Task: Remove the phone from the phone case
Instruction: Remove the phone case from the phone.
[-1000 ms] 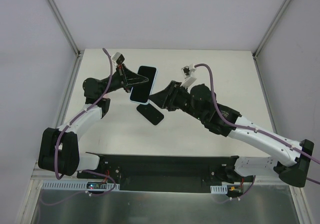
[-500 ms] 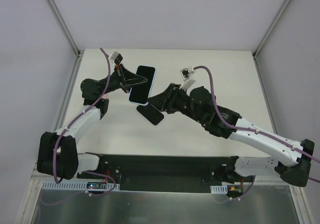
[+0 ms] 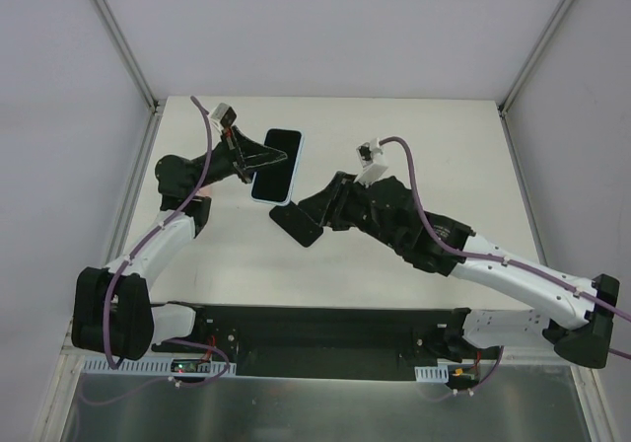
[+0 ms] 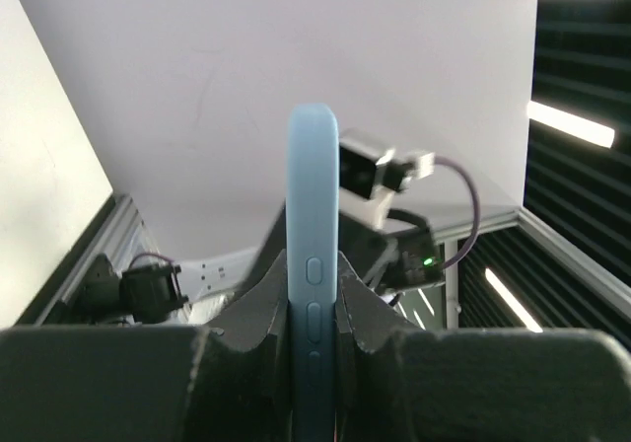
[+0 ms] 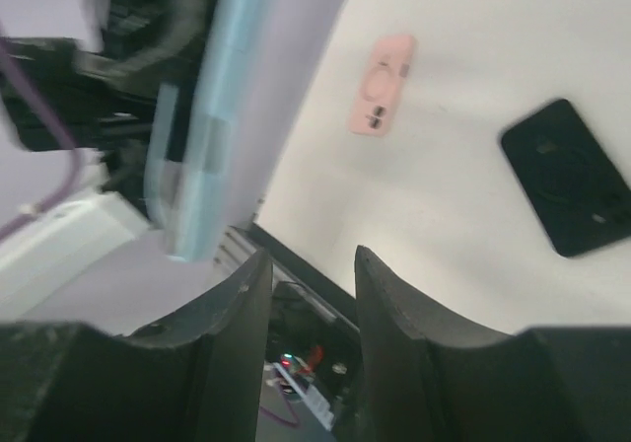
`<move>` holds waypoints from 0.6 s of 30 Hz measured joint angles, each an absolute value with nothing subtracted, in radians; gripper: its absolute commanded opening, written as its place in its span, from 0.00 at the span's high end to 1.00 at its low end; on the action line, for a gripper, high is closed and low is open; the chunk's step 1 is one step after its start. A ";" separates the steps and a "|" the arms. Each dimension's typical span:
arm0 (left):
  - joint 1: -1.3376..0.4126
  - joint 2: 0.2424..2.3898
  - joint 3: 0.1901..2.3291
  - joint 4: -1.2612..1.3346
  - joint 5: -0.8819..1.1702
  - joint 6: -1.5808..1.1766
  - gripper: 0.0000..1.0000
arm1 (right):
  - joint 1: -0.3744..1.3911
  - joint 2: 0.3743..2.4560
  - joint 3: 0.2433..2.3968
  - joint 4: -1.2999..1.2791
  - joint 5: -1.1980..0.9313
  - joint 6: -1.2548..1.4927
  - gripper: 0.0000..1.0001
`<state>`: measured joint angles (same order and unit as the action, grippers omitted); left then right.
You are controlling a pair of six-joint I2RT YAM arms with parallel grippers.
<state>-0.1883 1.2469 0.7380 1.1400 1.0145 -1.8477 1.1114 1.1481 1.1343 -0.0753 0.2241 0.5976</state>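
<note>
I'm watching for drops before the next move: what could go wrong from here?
The left hand pinches the blue-cased phone across its middle, in the air; a tug could twist it loose. The open right hand hangs close to that phone and might knock it.

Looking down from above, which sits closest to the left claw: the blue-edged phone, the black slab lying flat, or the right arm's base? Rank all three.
1. Blue-edged phone: clamped in the left gripper itself.
2. Black slab: lying flat, toward the near edge and to the right.
3. Right arm's base: far off at the near right corner.
</note>
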 measured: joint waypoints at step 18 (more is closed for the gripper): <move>-0.169 1.195 0.738 1.122 0.985 -1.896 1.00 | 1.094 1.153 1.039 -0.016 -0.010 0.481 0.36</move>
<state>-0.1688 1.1954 0.7383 1.1225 0.9848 -1.8961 1.0939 1.1526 1.0386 -0.0162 -0.0105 0.4808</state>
